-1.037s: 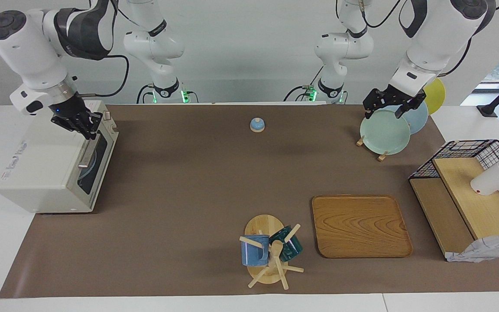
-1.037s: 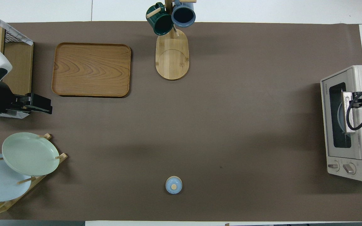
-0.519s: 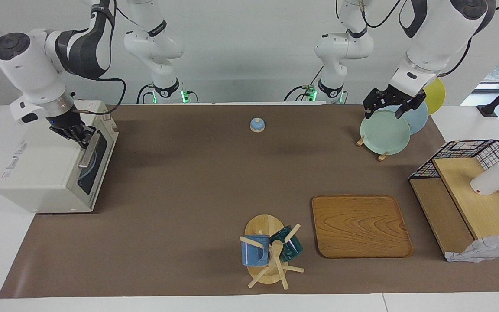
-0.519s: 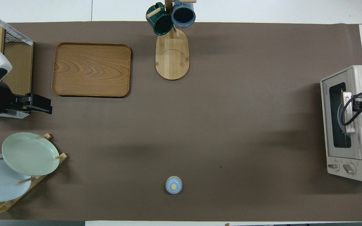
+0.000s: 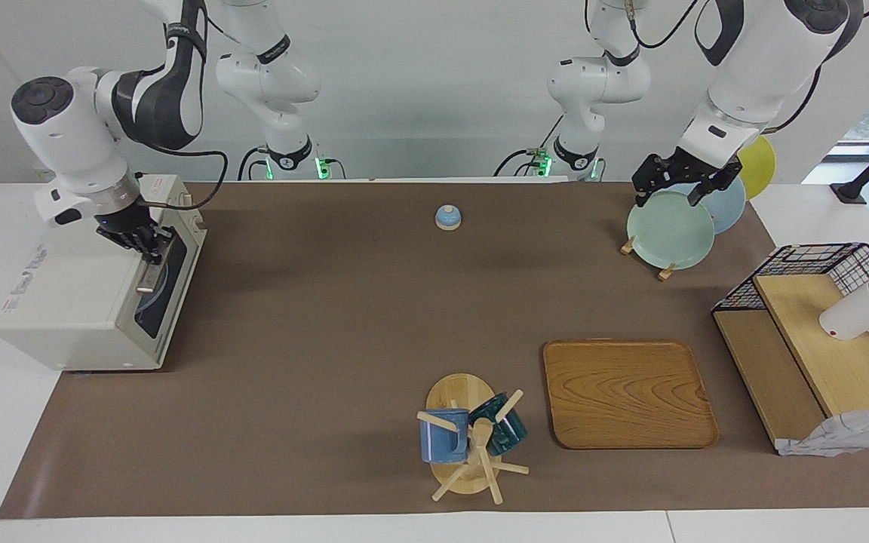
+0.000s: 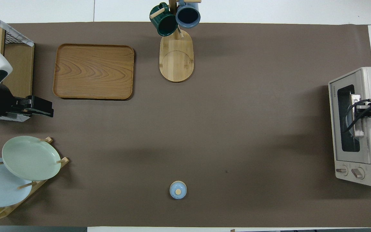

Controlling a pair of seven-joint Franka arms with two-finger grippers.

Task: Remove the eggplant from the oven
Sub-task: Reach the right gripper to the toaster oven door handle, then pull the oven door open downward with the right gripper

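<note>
The off-white oven stands at the right arm's end of the table with its dark glass door shut; it also shows in the overhead view. My right gripper is down at the door's metal bar handle, near the handle's middle; in the overhead view the right gripper lies over the handle. The eggplant is hidden. A pale blue plate shows through the glass. My left gripper is open and empty, raised above the mat by the plate rack.
A rack with green, blue and yellow plates stands at the left arm's end. A wooden tray, a mug tree with two mugs, a wire shelf and a small blue bell are on the brown mat.
My right gripper has come down from above the oven's top edge onto the door handle. The left arm has not moved. The oven door stays shut.
</note>
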